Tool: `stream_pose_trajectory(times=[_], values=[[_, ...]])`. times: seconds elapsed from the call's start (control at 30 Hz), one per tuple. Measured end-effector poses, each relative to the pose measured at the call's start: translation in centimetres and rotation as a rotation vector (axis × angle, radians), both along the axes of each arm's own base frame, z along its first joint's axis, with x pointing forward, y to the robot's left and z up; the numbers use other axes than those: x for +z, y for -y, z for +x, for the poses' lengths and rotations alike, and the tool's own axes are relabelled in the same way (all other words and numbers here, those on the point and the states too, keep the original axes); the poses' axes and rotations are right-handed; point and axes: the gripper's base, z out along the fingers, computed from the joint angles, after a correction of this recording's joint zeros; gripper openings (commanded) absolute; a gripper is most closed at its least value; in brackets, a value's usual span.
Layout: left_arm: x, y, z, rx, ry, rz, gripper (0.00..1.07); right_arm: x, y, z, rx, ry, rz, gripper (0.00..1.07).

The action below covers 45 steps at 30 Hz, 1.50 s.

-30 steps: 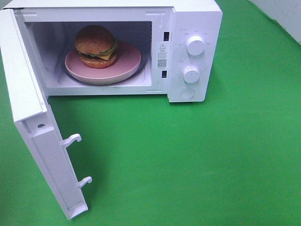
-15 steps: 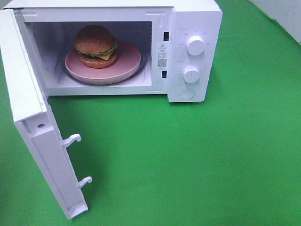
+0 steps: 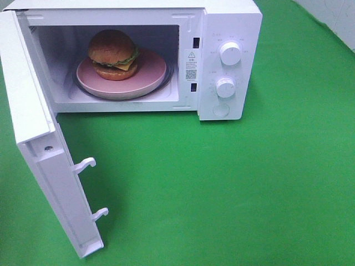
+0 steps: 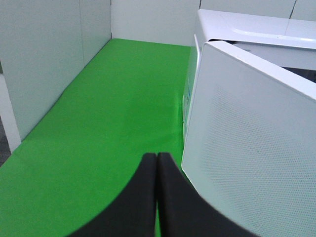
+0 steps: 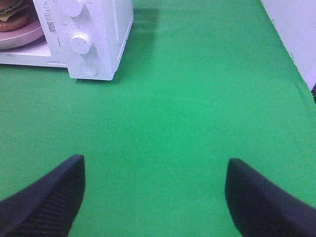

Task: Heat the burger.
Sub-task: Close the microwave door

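The burger [image 3: 113, 54] with its brown bun, lettuce and cheese sits on a round pink plate [image 3: 152, 75] inside the white microwave [image 3: 230, 22]. The microwave door [image 3: 39, 149] hangs wide open toward the front left. No gripper shows in the exterior high view. In the left wrist view my left gripper [image 4: 156, 163] is shut and empty, just behind the outer face of the open door [image 4: 252, 148]. In the right wrist view my right gripper [image 5: 155, 190] stands open over the green cloth, well away from the microwave's knobs [image 5: 80, 43], with an edge of the burger [image 5: 12, 12] in the corner.
Green cloth [image 3: 233, 188] covers the table in front and to the right of the microwave. Two white latch hooks [image 3: 86, 163] stick out from the door's edge. White walls [image 4: 44, 59] border the cloth on the left and at the back.
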Motion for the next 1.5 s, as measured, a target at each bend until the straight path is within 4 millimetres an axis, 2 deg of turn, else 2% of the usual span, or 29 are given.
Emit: stream_pose_trajectory(times=[0.33, 0.37, 0.47, 0.73, 0.83, 1.03, 1.5], values=[[-0.9, -0.2, 2.2, 0.008, -0.045, -0.001, 0.0, 0.0, 0.0, 0.0, 0.0, 0.0, 0.0, 0.75], [-1.4, -0.3, 3.3, 0.012, -0.066, -0.001, 0.0, 0.0, 0.0, 0.0, 0.0, 0.0, 0.0, 0.75], [-2.0, -0.4, 4.5, 0.015, -0.087, 0.003, 0.0, 0.0, 0.0, 0.0, 0.0, 0.0, 0.0, 0.75], [-2.9, -0.3, 6.7, -0.019, -0.062, 0.039, 0.0, 0.0, 0.0, 0.0, 0.0, 0.0, 0.0, 0.75], [-3.4, 0.2, 7.7, -0.086, -0.044, 0.055, 0.0, 0.0, 0.0, 0.0, 0.0, 0.0, 0.0, 0.75], [-4.2, 1.2, 8.5, -0.206, -0.032, 0.074, 0.0, 0.0, 0.0, 0.0, 0.0, 0.0, 0.0, 0.75], [-5.6, 2.4, 9.6, -0.342, -0.01, 0.056, 0.0, 0.0, 0.0, 0.0, 0.0, 0.0, 0.0, 0.75]])
